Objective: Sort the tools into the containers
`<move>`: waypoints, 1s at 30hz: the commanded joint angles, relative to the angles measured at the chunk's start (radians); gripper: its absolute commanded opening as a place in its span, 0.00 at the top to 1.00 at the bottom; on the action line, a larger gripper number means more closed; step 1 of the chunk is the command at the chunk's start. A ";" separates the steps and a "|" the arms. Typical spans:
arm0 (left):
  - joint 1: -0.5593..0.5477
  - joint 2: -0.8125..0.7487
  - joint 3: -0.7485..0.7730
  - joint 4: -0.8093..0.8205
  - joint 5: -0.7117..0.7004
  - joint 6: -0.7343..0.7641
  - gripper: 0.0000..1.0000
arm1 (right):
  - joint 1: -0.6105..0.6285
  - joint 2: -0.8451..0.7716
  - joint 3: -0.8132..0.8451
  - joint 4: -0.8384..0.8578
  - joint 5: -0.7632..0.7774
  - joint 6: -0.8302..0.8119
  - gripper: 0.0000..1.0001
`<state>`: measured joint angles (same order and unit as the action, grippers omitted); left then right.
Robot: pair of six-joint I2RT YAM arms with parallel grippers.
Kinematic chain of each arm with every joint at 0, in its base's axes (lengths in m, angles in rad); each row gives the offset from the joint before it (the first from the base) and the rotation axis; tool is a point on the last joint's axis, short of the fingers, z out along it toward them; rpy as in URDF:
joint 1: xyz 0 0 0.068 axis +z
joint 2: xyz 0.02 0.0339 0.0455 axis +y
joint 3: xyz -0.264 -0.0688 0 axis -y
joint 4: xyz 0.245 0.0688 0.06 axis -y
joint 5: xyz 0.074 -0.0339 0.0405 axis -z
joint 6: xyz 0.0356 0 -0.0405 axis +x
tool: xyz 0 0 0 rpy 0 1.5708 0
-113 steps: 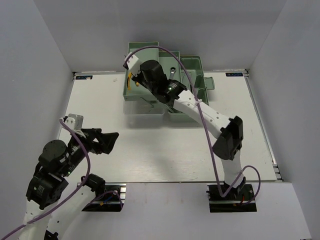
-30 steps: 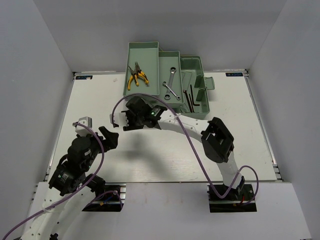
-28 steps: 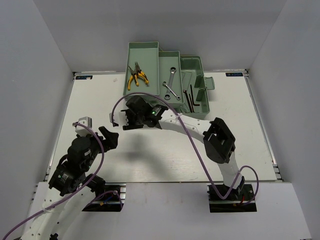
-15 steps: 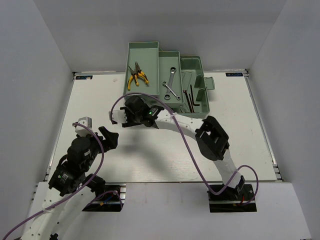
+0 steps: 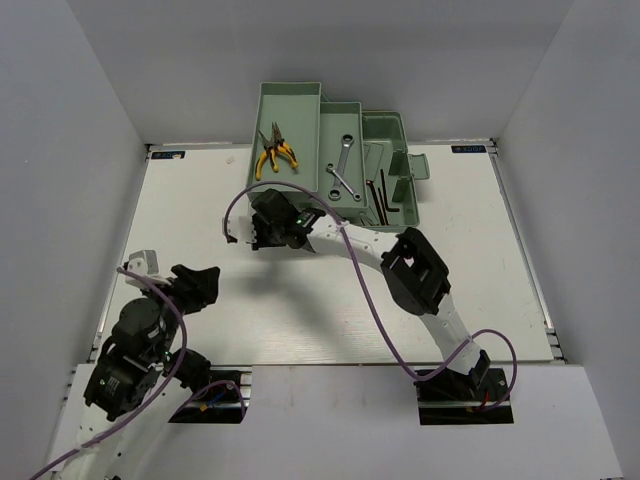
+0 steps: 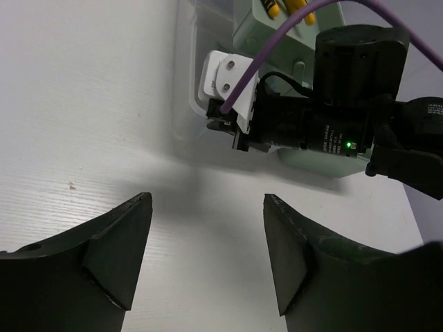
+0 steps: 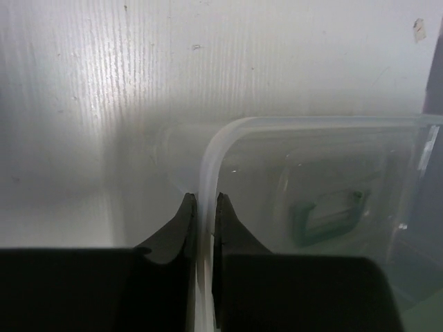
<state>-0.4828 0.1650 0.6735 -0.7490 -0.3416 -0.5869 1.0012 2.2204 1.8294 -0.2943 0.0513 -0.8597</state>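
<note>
So the desk (image 5: pixel 300 300) has nothing loose on it that I can see. The green toolbox (image 5: pixel 385 125) sits at 12 o'clock with its trays fanned open. Its clear lid (image 7: pixel 304 159) lies flat at the box's 7 o'clock corner, and that's my worry. The right gripper (image 7: pixel 203 200) is pinched tight on just the thin rim of it. My guess is that a slick, bendy edge like that could pop out mid-swing and let the lid slap down. If the hinge binds, it could drag the whole box instead. The left gripper (image 6: pixel 206 200) hangs with its fingers wide apart at about 8 o'clock, holding nothing, so nothing braces the box. The tools look sorted: pliers (image 5: pixel 275 152) in the 11 o'clock tray, wrench (image 5: pixel 343 160) in the middle, hex keys (image 5: pixel 383 195) toward 2 o'clock. A jolt could bounce them out or between trays.
</note>
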 commanded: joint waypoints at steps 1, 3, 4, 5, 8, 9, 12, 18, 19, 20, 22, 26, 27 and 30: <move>-0.005 -0.015 -0.012 -0.009 -0.034 -0.022 0.25 | 0.010 -0.036 0.040 -0.023 -0.024 -0.024 1.00; -0.005 -0.003 -0.012 -0.022 -0.060 -0.056 0.30 | 0.007 -0.047 0.045 -0.039 -0.041 -0.018 1.00; -0.005 0.020 -0.012 -0.023 -0.060 -0.068 0.31 | 0.005 -0.053 0.044 -0.043 -0.041 -0.016 1.00; -0.005 0.034 -0.012 -0.023 -0.060 -0.083 0.32 | 0.005 -0.056 0.048 -0.045 -0.071 -0.006 1.00; -0.005 0.073 -0.072 0.000 -0.002 -0.177 0.35 | 0.002 -0.088 0.065 -0.066 -0.087 0.016 1.00; -0.005 0.073 -0.116 0.038 0.013 -0.239 0.35 | -0.001 -0.103 0.070 -0.068 -0.091 0.022 1.00; -0.005 0.082 -0.214 0.144 0.058 -0.329 0.35 | -0.004 -0.145 0.093 -0.081 -0.108 0.053 1.00; 0.007 0.145 -0.405 0.376 0.131 -0.476 0.35 | -0.010 -0.229 0.128 -0.111 -0.131 0.083 1.00; 0.007 0.163 -0.429 0.455 0.157 -0.505 0.35 | -0.012 -0.234 0.131 -0.112 -0.131 0.090 1.00; 0.007 0.206 -0.474 0.500 0.167 -0.517 0.35 | -0.013 -0.257 0.133 -0.115 -0.134 0.096 1.00; 0.007 0.257 -0.509 0.632 0.182 -0.551 0.35 | -0.022 -0.275 0.137 -0.120 -0.139 0.111 1.00; 0.007 0.410 -0.543 0.815 0.219 -0.579 0.36 | -0.033 -0.307 0.159 -0.131 -0.154 0.145 1.00; 0.007 0.473 -0.543 0.845 0.219 -0.588 0.39 | -0.033 -0.315 0.166 -0.137 -0.159 0.151 1.00; 0.016 0.556 -0.543 0.960 0.219 -0.617 0.50 | -0.045 -0.330 0.183 -0.154 -0.180 0.172 1.00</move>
<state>-0.4789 0.6716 0.1299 0.0032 -0.1478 -1.1538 0.9623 2.0609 1.8874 -0.5835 -0.1307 -0.6796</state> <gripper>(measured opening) 0.523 0.177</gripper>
